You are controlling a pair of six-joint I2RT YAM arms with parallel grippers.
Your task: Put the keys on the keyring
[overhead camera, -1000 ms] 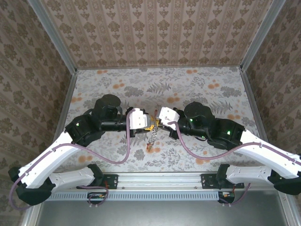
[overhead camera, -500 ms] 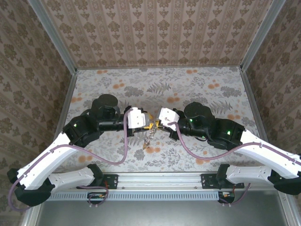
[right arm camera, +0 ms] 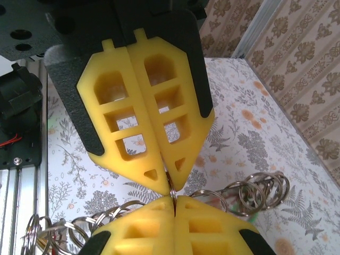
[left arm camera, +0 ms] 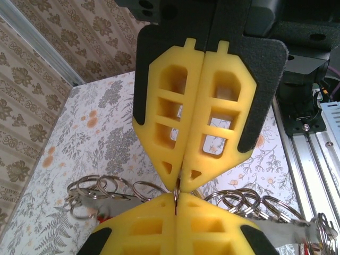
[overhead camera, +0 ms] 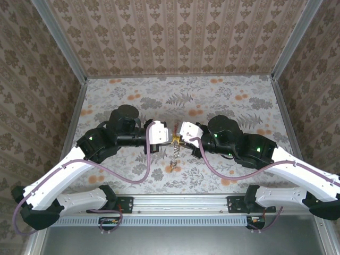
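Note:
My two grippers meet tip to tip above the middle of the table, the left gripper (overhead camera: 171,139) and the right gripper (overhead camera: 179,139). Both are shut on the thin metal keyring (left arm camera: 177,192), whose edge shows between the yellow pads (right arm camera: 171,187). Several small split rings fan out on either side (left arm camera: 101,188) (right arm camera: 255,194). A blurred key with a red tag (left arm camera: 95,212) hangs at the left, and a green tag (right arm camera: 255,213) peeks out at the right. A short chain (overhead camera: 173,155) dangles below the fingertips towards the table.
The floral tablecloth (overhead camera: 223,101) lies under the arms. Patterned walls with metal corner posts (overhead camera: 79,90) close in the back and sides. An aluminium rail (overhead camera: 175,201) runs along the near edge.
The left gripper drew slightly left, then came back right, and the dangling chain swung with it. The right arm has stayed still. The left gripper has just closed; the right stays shut.

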